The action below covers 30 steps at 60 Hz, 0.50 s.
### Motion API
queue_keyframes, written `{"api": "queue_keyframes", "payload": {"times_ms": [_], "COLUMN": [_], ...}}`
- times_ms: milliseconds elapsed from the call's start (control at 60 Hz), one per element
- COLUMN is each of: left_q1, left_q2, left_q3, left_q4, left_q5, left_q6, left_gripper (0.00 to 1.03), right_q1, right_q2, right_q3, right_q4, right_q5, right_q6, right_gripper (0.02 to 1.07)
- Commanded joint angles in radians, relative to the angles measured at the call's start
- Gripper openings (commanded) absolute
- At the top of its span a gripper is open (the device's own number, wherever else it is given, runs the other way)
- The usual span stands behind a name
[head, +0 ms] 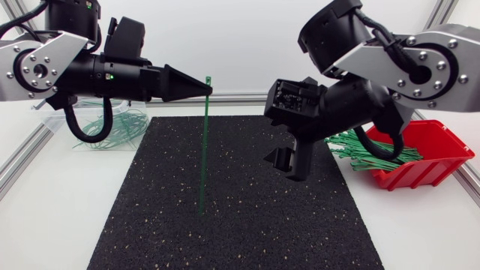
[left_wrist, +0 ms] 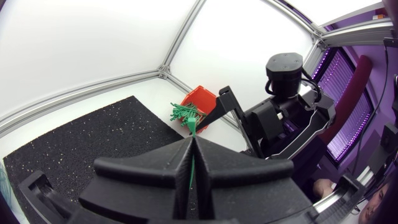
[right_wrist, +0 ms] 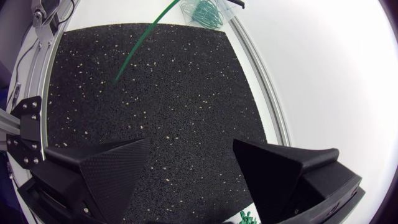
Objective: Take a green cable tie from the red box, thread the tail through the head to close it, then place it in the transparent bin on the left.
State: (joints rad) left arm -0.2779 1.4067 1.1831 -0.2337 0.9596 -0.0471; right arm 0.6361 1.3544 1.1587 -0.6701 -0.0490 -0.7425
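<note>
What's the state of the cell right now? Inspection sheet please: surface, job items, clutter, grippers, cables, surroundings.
Surface: black speckled mat on a white table.
Job's things: green cable tie hangs straight down, unthreaded, tail tip near the mat, contact unclear; red box at right with spare ties poking out; transparent bin at left holds ties.
Clutter: nothing seen.
Grippers: left gripper shut on the cable tie near its upper end; right gripper open, empty, above the mat.
Cables: black cable loop under the left arm, another under the right arm.
Surroundings: frame rails along the table's edges.
</note>
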Motion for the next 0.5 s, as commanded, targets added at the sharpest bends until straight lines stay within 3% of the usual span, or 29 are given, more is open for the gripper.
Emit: {"api": "queue_keyframes", "payload": {"times_ms": [0,133,250,300,483], "left_q1": [0.014,0.026,0.031,0.031,0.022], "left_q2": [0.008,0.008,0.011,0.015,0.037], "left_q3": [0.033,0.024,0.019,0.021,0.041], "left_q4": [-0.001,-0.009,-0.010,-0.010,-0.012], "left_q5": [0.007,0.008,0.008,0.008,0.008], "left_q6": [0.020,0.033,0.036,0.036,0.032], "left_gripper": [0.04,0.04,0.04,0.04,0.04], "right_q1": [0.033,0.109,0.182,0.189,0.208], "right_q2": [0.015,0.008,-0.029,-0.041,-0.021], "right_q3": [-0.030,-0.073,-0.194,-0.234,-0.232], "right_q4": [0.017,0.075,0.250,0.322,0.345], "right_q5": [0.040,0.173,0.330,0.356,0.420], "right_q6": [-0.026,-0.049,-0.124,-0.182,-0.247], "right_gripper": [1.02,1.02,1.02,1.02,1.02]}}
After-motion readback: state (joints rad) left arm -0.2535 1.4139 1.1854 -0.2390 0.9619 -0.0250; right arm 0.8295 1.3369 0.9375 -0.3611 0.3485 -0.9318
